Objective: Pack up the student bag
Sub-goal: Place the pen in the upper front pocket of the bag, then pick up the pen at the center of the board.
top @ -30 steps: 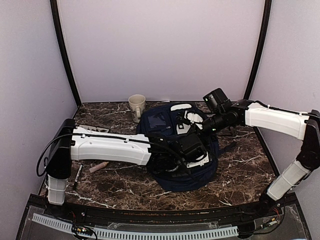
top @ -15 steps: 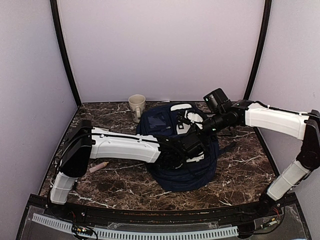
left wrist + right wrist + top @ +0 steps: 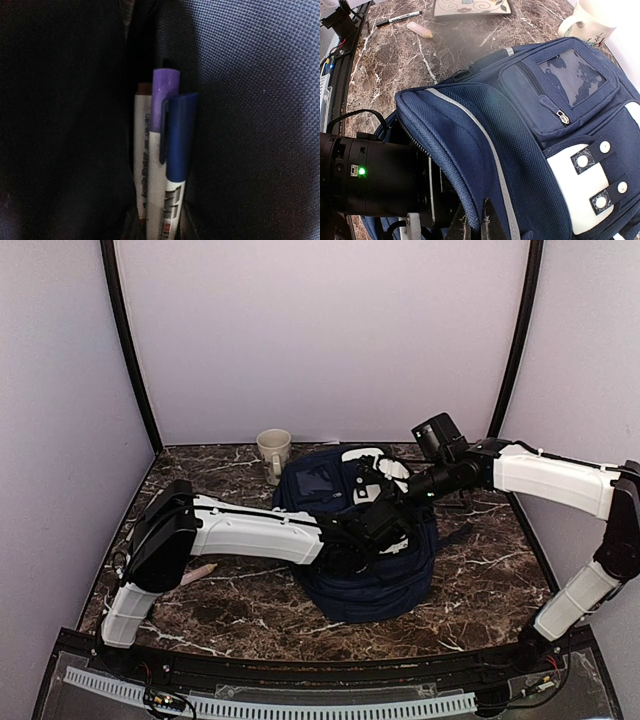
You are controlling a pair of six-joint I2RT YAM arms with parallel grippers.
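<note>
While right jaws pinch, student bag [image 3: 520, 150] between

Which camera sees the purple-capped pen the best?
The left wrist view. The white marker with the purple cap stands in the middle, beside a blue-capped marker, between dark folds of fabric. The top external and right wrist views show the navy-blue fabric backpack, but that marker is hidden.
</note>
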